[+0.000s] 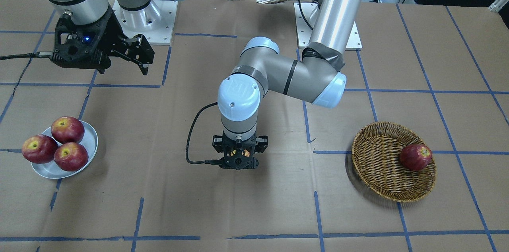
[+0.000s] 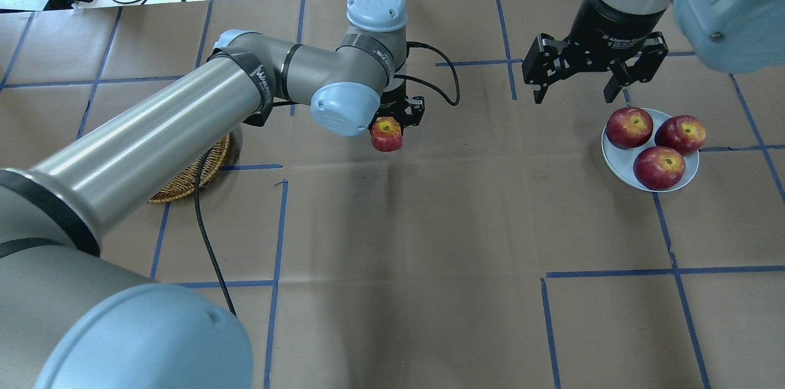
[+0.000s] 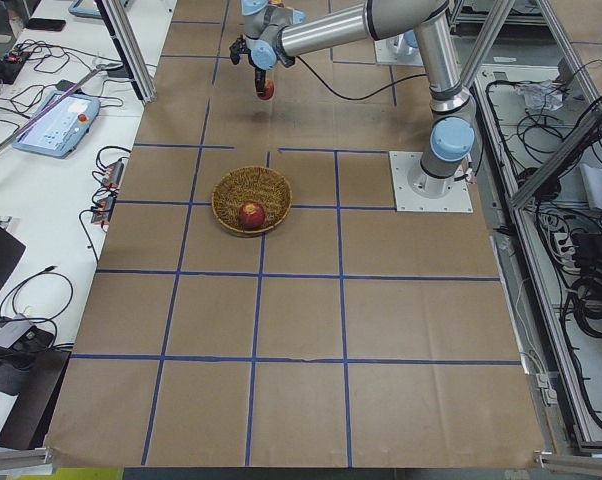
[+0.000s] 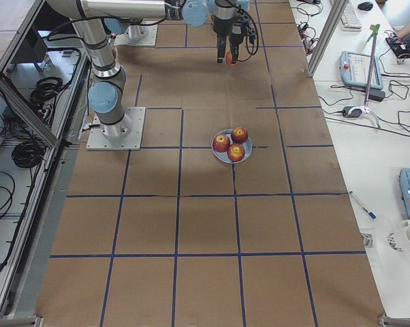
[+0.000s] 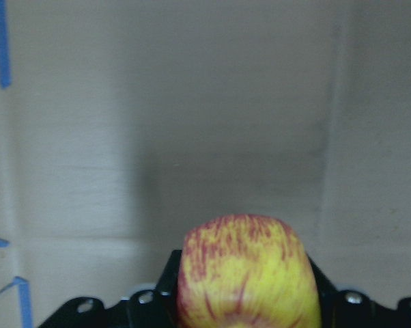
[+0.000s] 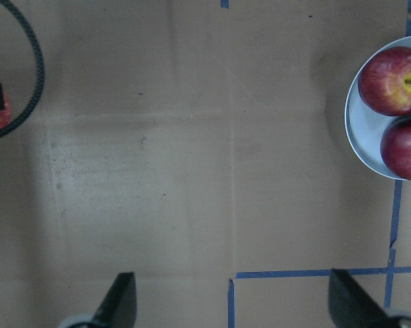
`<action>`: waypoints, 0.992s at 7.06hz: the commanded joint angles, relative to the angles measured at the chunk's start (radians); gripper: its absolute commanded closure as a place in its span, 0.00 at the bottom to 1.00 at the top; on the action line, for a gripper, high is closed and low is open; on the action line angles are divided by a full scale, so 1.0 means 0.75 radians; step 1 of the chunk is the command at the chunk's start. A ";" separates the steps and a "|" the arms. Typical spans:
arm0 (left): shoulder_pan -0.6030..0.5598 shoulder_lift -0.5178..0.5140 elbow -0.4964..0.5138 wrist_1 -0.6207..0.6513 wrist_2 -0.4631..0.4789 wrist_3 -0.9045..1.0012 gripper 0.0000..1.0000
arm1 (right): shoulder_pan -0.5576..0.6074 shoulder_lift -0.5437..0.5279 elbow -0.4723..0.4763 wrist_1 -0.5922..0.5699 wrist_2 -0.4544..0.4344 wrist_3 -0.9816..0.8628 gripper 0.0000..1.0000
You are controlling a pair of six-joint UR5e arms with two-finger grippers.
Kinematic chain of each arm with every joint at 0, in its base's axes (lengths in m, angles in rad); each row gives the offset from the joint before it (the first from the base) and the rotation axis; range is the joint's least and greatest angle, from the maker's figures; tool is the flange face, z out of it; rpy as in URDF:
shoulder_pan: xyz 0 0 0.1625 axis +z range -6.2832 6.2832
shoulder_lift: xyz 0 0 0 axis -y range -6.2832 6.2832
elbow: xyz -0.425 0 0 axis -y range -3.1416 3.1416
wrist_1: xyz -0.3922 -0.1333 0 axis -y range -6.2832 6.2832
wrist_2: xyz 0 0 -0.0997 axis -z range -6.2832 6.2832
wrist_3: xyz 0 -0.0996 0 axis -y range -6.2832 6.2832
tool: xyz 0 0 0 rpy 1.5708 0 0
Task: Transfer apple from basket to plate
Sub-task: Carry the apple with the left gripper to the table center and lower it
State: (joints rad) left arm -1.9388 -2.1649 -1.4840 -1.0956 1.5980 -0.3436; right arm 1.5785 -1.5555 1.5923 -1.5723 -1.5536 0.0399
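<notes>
Apple hangs clamped in the left tool above the worktop, out of the basket and roughly halfway to the plate, which holds 3 red apples, so carry and release remain; the right tool gapes empty near the plate.

Your left arm stretches far out with its wrist turned straight down. The left gripper points downward, its fingers closed on either side of the apple. Your right arm is drawn back; the right gripper hangs facing down, fingers spread wide apart.
</notes>
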 commanded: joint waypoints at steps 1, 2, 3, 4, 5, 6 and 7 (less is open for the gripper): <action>-0.041 -0.054 0.003 0.003 -0.004 -0.008 0.59 | 0.000 0.000 0.000 0.000 0.000 0.000 0.00; -0.043 -0.057 0.011 0.005 -0.002 -0.008 0.57 | 0.000 0.002 -0.002 0.000 0.000 0.000 0.00; -0.045 -0.057 0.015 0.007 -0.004 -0.012 0.50 | 0.000 0.000 -0.002 0.000 0.000 0.000 0.00; -0.045 -0.057 0.015 0.007 -0.008 -0.018 0.46 | 0.000 0.000 0.000 0.000 0.000 0.000 0.00; -0.045 -0.057 0.013 0.007 -0.004 -0.014 0.18 | 0.000 0.000 0.000 0.000 0.000 0.000 0.00; -0.045 -0.057 0.013 0.007 -0.002 -0.006 0.02 | 0.000 0.002 0.000 0.000 0.002 0.000 0.00; -0.045 -0.055 0.017 0.007 -0.001 -0.004 0.01 | 0.000 0.000 -0.002 0.000 0.002 0.000 0.00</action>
State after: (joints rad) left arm -1.9726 -2.2071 -1.4732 -1.0907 1.5961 -0.3499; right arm 1.5785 -1.5549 1.5919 -1.5723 -1.5529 0.0399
